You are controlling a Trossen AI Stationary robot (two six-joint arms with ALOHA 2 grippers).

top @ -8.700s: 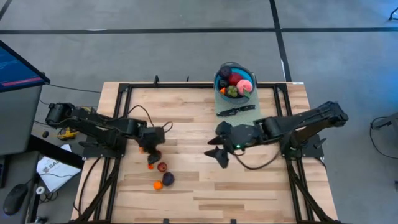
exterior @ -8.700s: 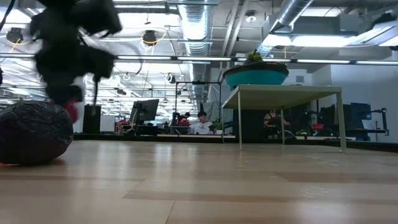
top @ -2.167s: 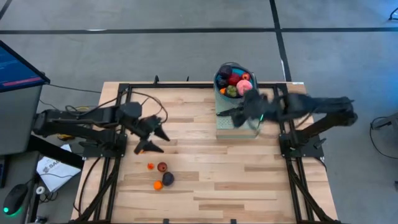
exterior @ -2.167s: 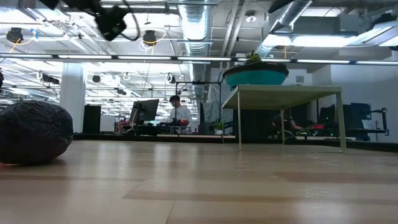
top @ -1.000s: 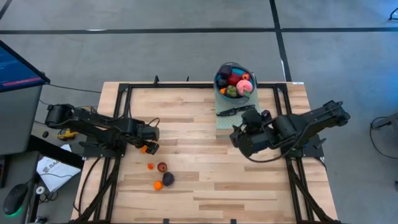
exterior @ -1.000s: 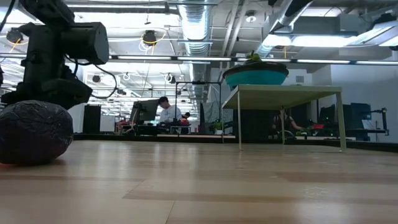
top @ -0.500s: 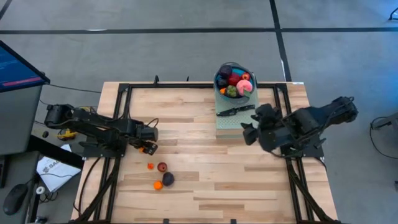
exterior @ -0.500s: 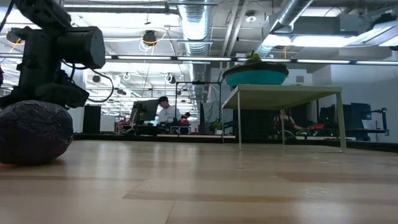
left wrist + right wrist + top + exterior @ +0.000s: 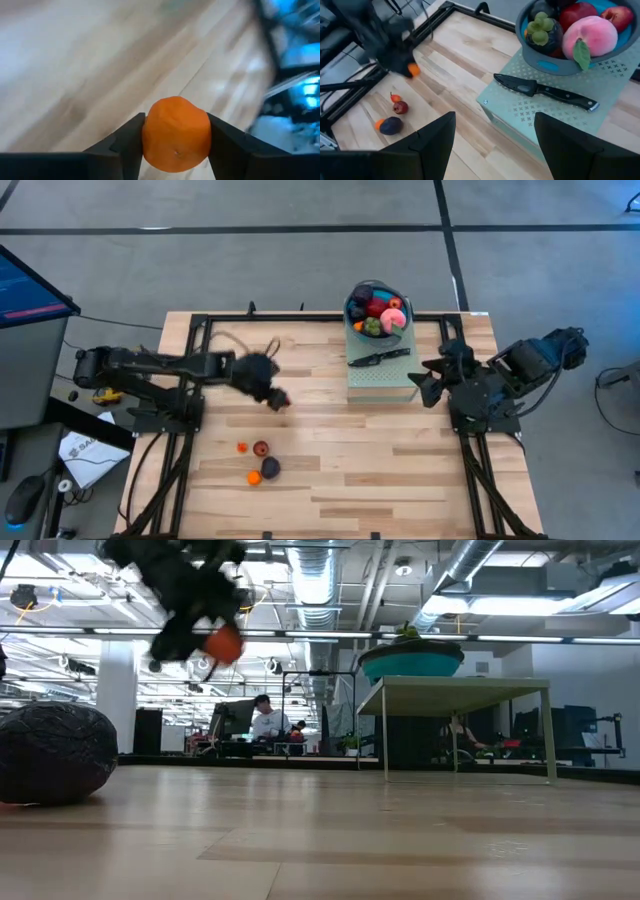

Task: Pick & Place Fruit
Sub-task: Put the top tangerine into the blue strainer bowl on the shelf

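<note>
The left gripper (image 9: 175,137) is carrying a small orange fruit (image 9: 176,133), clamped between its fingers, above the table (image 9: 330,470). Swinging fast, it risks flinging that round piece loose. The right gripper (image 9: 428,385) is waiting open beside the bowl (image 9: 378,330).

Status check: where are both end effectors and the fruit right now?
Left end effector shut on orange fruit, lifted above table. Right end effector open, empty, beside the mat. Four fruit left on table; bowl ahead, knife on mat.
</note>
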